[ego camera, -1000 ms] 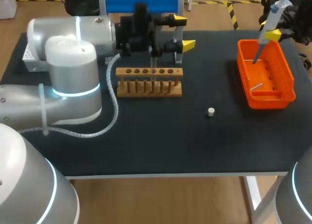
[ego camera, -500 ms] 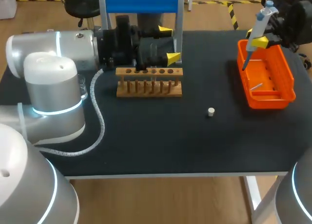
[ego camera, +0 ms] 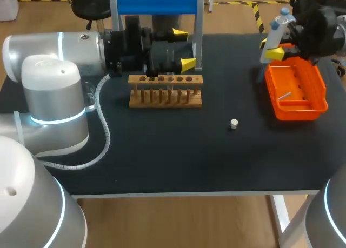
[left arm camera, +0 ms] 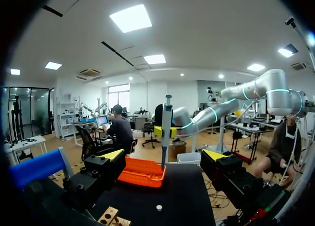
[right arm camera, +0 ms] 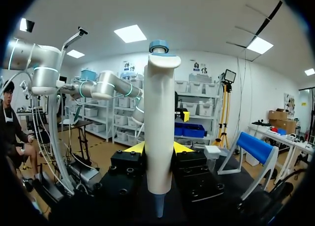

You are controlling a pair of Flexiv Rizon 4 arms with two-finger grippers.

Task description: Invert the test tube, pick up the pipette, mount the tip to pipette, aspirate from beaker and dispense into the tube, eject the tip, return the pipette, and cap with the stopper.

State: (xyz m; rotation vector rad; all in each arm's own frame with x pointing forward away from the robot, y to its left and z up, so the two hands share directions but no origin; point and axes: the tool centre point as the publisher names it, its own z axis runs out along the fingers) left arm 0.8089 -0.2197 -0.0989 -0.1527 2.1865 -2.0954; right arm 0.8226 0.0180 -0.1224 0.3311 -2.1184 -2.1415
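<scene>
Orange plastic tray (ego camera: 319, 91) is sitting just below my right gripper (ego camera: 272, 49), whose yellow-tipped fingers are clamping the pipette (ego camera: 275, 32) from both sides around mid-barrel. The nose is pointing down past the jaws and the blue plunger cap is standing above them. I am judging the pipette light and rigid, with a smooth pale body that could twist in the grip. The present hold on the thick barrel looks like the right one, since it is leaving the nose free for seating a tip. My left gripper (ego camera: 185, 49) is hanging just behind the wooden rack (ego camera: 165, 79), jaws spread wide and holding nothing. The small white stopper (ego camera: 233, 124) is lying well apart from both grippers on the black table (ego camera: 162, 161). I am making out the test tube in the rack, and finding the beaker beside my left arm. A pale sliver in the tray may be the tip, but it is too small to tell.
</scene>
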